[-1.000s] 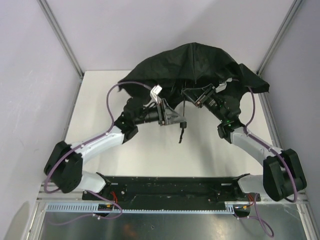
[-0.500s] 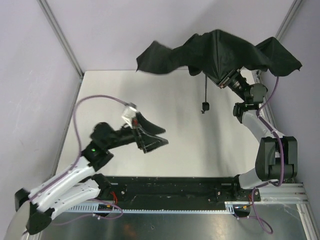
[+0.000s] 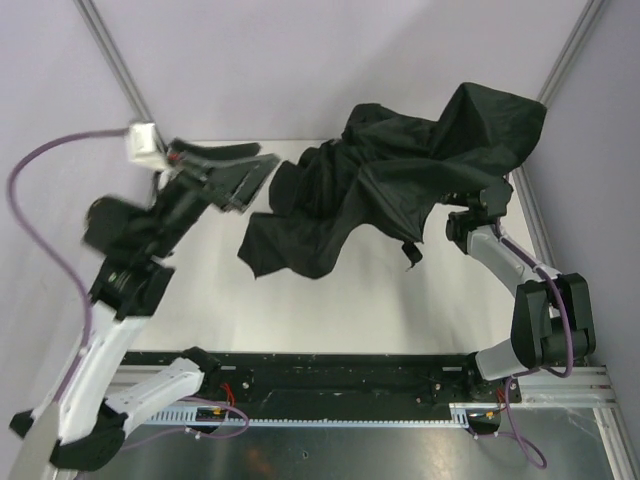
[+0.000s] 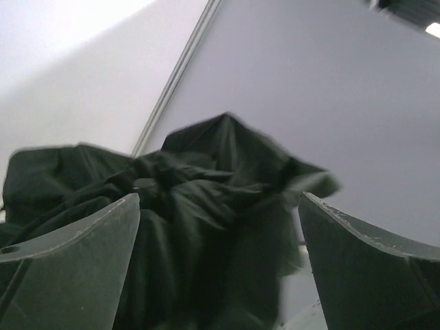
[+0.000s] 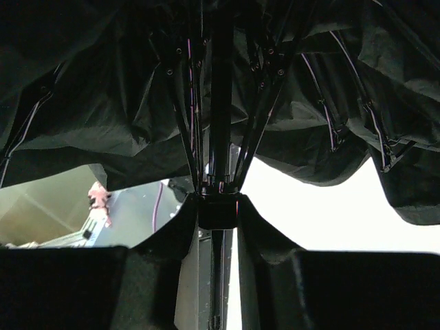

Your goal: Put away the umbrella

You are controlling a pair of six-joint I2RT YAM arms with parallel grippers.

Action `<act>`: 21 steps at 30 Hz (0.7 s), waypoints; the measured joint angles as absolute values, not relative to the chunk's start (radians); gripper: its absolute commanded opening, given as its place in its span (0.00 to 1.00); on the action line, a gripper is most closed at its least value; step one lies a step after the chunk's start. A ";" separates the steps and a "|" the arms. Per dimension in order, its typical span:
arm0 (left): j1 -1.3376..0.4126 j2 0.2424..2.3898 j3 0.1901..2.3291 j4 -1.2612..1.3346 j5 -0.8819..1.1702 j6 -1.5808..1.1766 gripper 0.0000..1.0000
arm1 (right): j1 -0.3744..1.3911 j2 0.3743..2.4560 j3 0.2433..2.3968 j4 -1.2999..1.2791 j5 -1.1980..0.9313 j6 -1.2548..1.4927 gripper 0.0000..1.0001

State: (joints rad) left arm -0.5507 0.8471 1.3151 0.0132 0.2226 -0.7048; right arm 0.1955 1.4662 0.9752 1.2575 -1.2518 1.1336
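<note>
Gripping: right jaws clamp umbrella (image 3: 395, 180) shaft, canopy hanging crumpled above worktop (image 3: 330, 300)
Left jaws: spread wide, empty, facing fabric

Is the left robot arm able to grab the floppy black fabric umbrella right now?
Probably yes. The left gripper has its jaws wide open and aimed at the black fabric umbrella, with nothing between them. The right gripper holds it up, so the cloth hangs close by.

The right end effector (image 5: 218, 214) clamps the shaft of the umbrella (image 5: 103, 89), black canopy and ribs spreading above.
</note>
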 measured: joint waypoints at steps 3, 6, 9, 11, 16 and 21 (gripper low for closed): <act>-0.506 0.973 1.318 -0.022 0.314 -0.734 1.00 | 0.239 1.466 0.973 1.262 -1.282 1.138 0.00; -0.509 1.087 1.296 -0.069 0.376 -0.735 0.99 | 0.263 1.466 0.970 1.264 -1.300 1.145 0.00; -0.546 1.111 1.244 -0.106 0.370 -0.719 0.99 | 0.274 1.466 0.968 1.263 -1.315 1.151 0.00; -0.596 1.098 1.222 -0.102 0.334 -0.677 0.99 | 0.276 1.466 0.963 1.265 -1.330 1.152 0.00; -0.677 1.026 1.147 0.009 0.276 -0.616 0.99 | 0.286 1.466 0.963 1.284 -1.347 1.155 0.00; -0.683 1.050 1.124 0.130 0.292 -0.642 0.99 | 0.316 1.466 0.963 1.296 -1.354 1.164 0.00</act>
